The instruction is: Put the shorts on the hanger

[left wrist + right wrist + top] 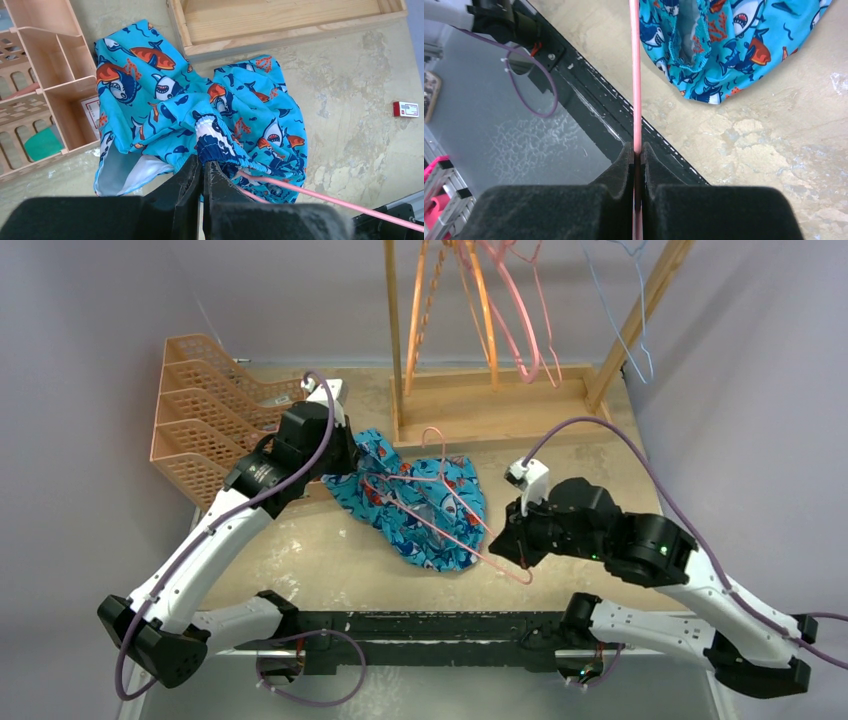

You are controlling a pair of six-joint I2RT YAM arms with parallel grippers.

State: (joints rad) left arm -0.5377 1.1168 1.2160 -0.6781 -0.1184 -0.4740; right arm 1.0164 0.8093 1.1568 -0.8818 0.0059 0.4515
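Lying crumpled at the centre of the top view, the shorts (400, 530) are pinched at the waistband by the clenched left gripper (202, 162). The hanger (636, 75), held in the air above the shorts, is clamped at its lower-right corner by the tightly closed right gripper (637, 150).

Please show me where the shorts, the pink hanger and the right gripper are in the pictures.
shorts (165, 90), left wrist view, on the shark-printed fabric.
pink hanger (636, 75), right wrist view, on its straight bar.
right gripper (637, 150), right wrist view, between its closed fingertips.
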